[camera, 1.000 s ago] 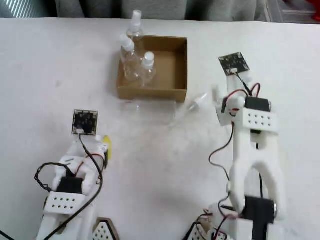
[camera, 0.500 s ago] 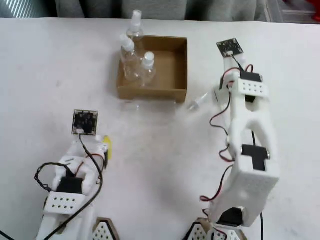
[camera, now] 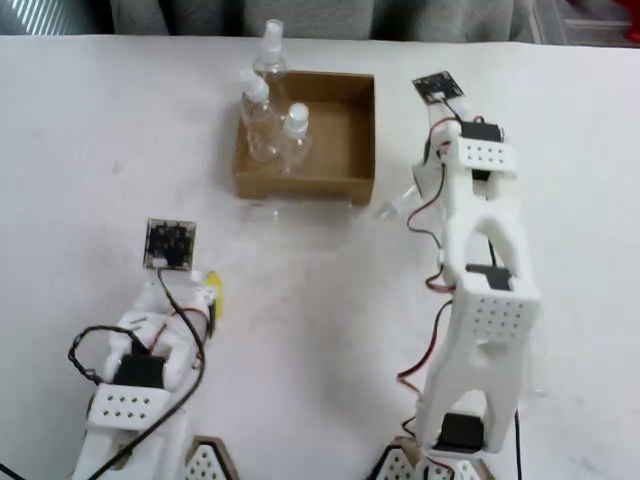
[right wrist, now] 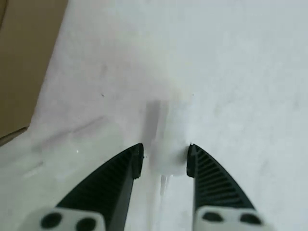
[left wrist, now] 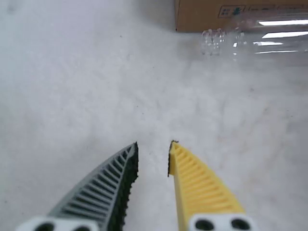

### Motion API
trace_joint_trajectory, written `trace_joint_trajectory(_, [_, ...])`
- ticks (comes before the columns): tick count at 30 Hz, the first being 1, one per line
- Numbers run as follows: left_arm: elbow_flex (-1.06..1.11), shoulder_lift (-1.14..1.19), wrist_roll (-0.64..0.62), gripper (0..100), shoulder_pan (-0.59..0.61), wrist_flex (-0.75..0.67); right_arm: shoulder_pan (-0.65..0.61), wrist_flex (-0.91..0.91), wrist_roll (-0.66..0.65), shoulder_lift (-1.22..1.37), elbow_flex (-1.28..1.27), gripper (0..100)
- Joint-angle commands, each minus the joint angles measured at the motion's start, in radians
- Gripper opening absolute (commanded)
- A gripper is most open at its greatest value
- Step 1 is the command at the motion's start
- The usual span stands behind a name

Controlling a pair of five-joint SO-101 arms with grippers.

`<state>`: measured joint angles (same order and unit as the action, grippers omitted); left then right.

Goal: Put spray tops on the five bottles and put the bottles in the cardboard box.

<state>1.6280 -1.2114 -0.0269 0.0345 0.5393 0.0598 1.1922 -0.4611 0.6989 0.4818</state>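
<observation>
**Straddling a loose spray top beside the box**

The right hand (right wrist: 164, 158) is held spread, with a finger on either side of a spray top (camera: 392, 208). The top lies on the tabletop (camera: 120, 120), just beside the cardboard box (camera: 300, 186), which is set toward the far edge. Two topped bottles (camera: 293, 137) are stood inside it, and a third bottle (camera: 268, 45) at its far wall. An uncapped bottle (left wrist: 255, 38) is laid along its near wall. The left hand (left wrist: 153, 156) is held released and empty toward the near edge.
</observation>
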Motion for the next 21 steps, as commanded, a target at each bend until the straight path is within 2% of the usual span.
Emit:
trace_joint_trajectory(1, [-0.043,-0.021,-0.005,13,0.004,-0.002,-0.004,0.01,0.009,0.027,0.097,11.3])
trace_joint_trajectory(12, [-0.043,-0.021,-0.005,13,0.004,-0.002,0.005,0.013,0.006,0.153,0.199,10.8])
trace_joint_trajectory(14, [-0.043,-0.021,-0.005,13,0.004,-0.002,0.007,0.025,0.008,0.154,0.212,8.2])
trace_joint_trajectory(16, [-0.043,-0.021,-0.005,13,0.004,-0.002,0.007,0.053,0.008,0.147,0.226,1.5])
trace_joint_trajectory(21, [-0.043,-0.021,-0.005,13,0.004,-0.002,0.007,0.236,0.011,0.145,0.356,1.5])
